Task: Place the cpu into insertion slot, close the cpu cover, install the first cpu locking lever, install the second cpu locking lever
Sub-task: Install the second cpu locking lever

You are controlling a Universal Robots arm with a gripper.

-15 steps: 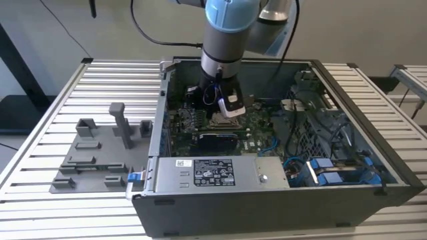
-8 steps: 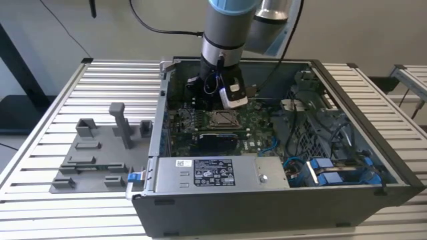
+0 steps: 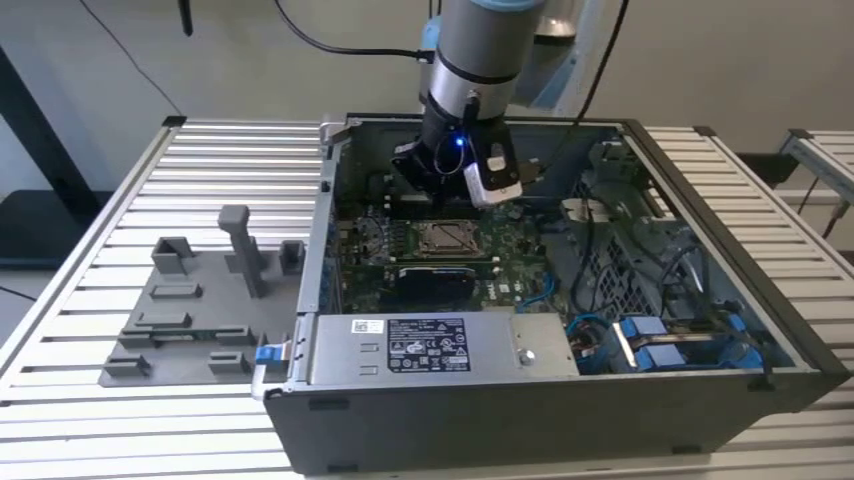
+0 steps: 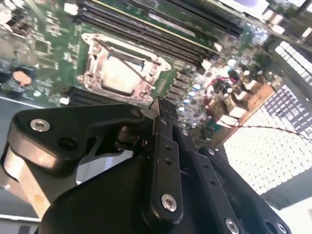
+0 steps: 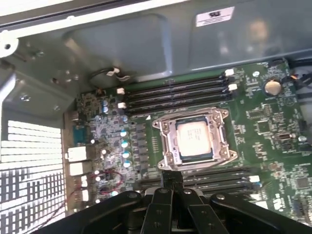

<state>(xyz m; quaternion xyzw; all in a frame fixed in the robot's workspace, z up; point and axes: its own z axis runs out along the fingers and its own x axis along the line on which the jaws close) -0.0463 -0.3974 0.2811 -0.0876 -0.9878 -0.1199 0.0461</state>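
The cpu (image 5: 194, 138), a dull tan square, lies in the insertion slot (image 5: 168, 146) on the green board, and the silver metal cover frames it. In the second wrist view the cpu (image 4: 117, 76) sits in the insertion slot (image 4: 92, 73) with a thin wire lever (image 4: 127, 59) slanting across it. My black gripper (image 5: 170, 177) hangs just above the board beside one edge of the slot, shut, with nothing seen between its fingers (image 4: 157, 127). From the exterior view the insertion slot (image 3: 445, 238) lies in the open computer case, with the gripper (image 3: 416, 182) over its far side.
Rows of black memory slots (image 5: 175, 92) flank the socket. The case's metal wall (image 5: 146, 44) rises behind the board. A silver power supply (image 3: 414, 345) fills the case front, with blue cables (image 3: 654, 340) at the exterior view's right. Grey fixtures (image 3: 187, 300) stand on the slatted table at the left.
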